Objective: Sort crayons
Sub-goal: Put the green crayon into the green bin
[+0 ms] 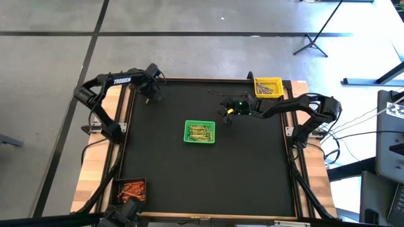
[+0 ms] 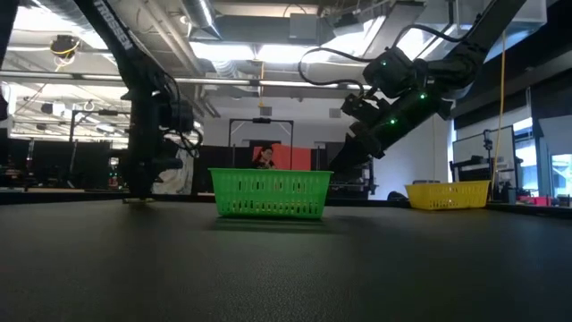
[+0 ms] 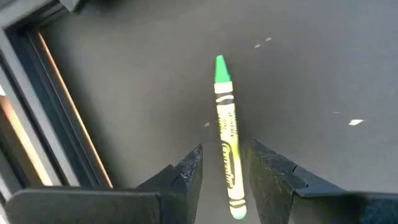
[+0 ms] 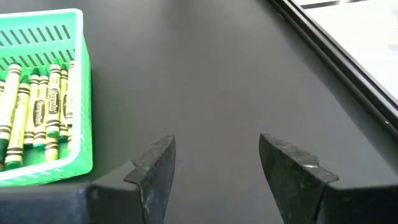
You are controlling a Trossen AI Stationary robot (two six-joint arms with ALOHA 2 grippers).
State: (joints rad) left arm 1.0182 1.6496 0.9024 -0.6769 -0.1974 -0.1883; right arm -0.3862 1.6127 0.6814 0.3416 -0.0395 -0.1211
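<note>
A green crayon (image 3: 226, 130) lies flat on the black table mat near the far left corner. My left gripper (image 3: 225, 171) is down at the mat there (image 1: 151, 93). It is open, with one finger on either side of the crayon's lower half, and a gap shows on both sides. A green mesh basket (image 1: 199, 132) with several green crayons (image 4: 37, 109) stands at the table's middle. My right gripper (image 4: 217, 165) is open and empty. It hangs above the mat just right of that basket (image 1: 227, 115).
A yellow basket (image 1: 268, 87) with crayons stands at the far right corner. A dark basket with orange crayons (image 1: 130, 188) stands at the near left corner. The table's raised frame (image 3: 56, 106) runs close beside my left gripper. Bare mat lies between the baskets.
</note>
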